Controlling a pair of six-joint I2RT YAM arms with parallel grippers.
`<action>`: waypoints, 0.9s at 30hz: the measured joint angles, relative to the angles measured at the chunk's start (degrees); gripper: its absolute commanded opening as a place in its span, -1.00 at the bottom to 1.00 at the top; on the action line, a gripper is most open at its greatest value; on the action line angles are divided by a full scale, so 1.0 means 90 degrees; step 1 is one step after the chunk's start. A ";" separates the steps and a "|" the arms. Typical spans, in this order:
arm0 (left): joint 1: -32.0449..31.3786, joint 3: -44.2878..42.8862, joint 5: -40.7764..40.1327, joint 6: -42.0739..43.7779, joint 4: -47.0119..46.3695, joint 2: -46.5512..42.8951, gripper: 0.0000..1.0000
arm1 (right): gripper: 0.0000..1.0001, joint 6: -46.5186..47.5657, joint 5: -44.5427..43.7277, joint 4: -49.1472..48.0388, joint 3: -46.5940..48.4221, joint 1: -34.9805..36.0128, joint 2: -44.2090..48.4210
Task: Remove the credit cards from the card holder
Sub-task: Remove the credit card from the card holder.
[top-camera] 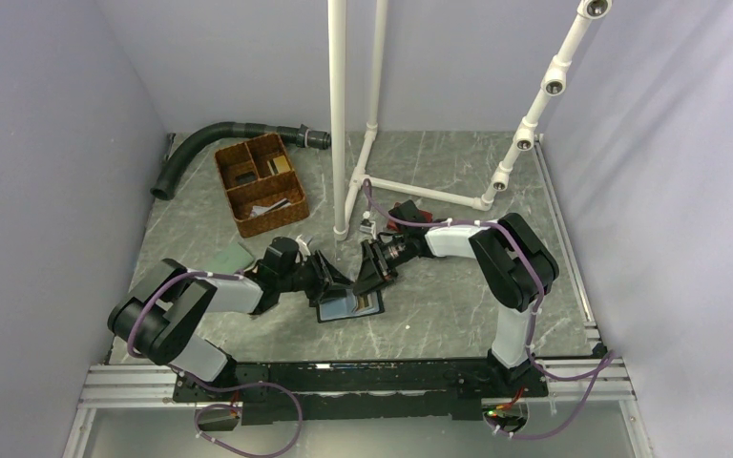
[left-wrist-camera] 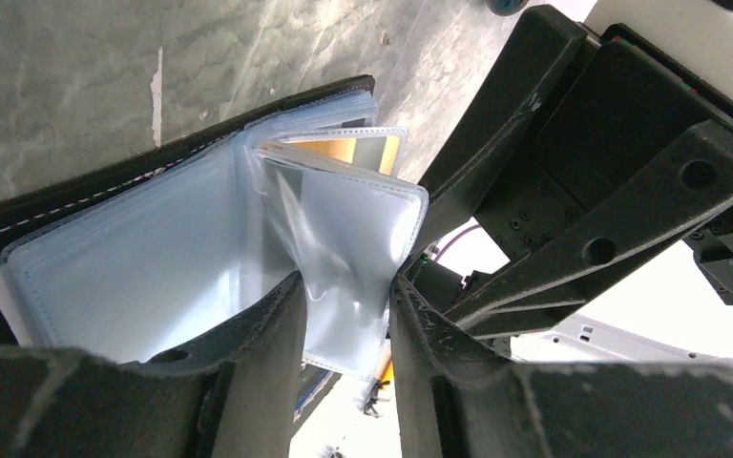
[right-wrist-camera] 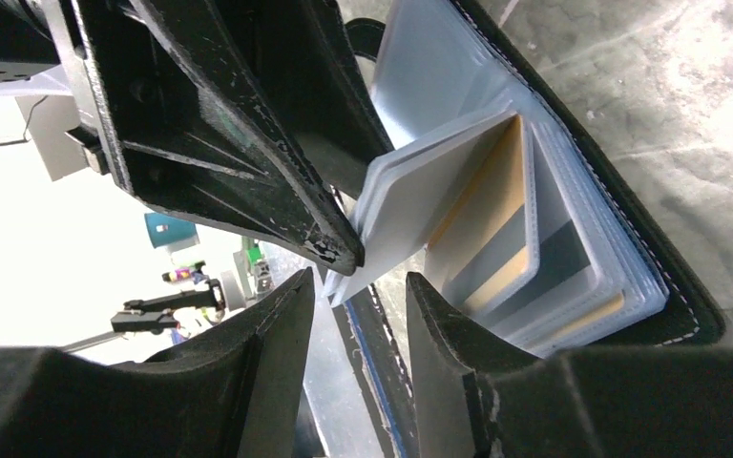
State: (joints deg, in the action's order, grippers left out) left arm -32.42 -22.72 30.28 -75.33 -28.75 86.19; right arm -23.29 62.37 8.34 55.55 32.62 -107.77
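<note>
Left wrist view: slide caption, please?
Left pincer pinches a clear sleeve of the open card holder, orange credit card showing behind.

Robot lab cell — plain partition walls [top-camera: 48, 114], aluminium rail [top-camera: 134, 386], PVC pipe frame [top-camera: 338, 95].

The black-edged bifold card holder [top-camera: 348, 307] lies open on the tabletop [top-camera: 458, 305], centre and near, its pale blue panel left and its tan panel right. Its clear plastic leaves fan upward, one pinched in my left pincer [left-wrist-camera: 345, 286]. An orange-yellow plastic card [left-wrist-camera: 334, 150] sits sleeved inside.
</note>
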 measured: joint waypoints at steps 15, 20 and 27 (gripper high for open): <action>0.0034 0.0058 0.0034 -0.0063 -0.0085 0.0000 -0.18 | -0.19 0.0384 -0.0546 0.0551 0.0138 0.0019 0.0000; 0.0085 0.0119 0.0049 -0.0095 -0.0170 0.0000 -0.12 | -0.23 0.0488 -0.0707 0.0741 0.0221 0.0027 0.0000; 0.0182 0.0209 0.0066 -0.0097 -0.0221 -0.0002 -0.10 | -0.28 0.0695 -0.1117 0.1044 0.0299 0.0017 0.0000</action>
State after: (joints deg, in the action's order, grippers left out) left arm -30.79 -20.84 30.87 -76.20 -30.74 86.17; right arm -17.04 52.31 17.74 58.24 32.77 -107.77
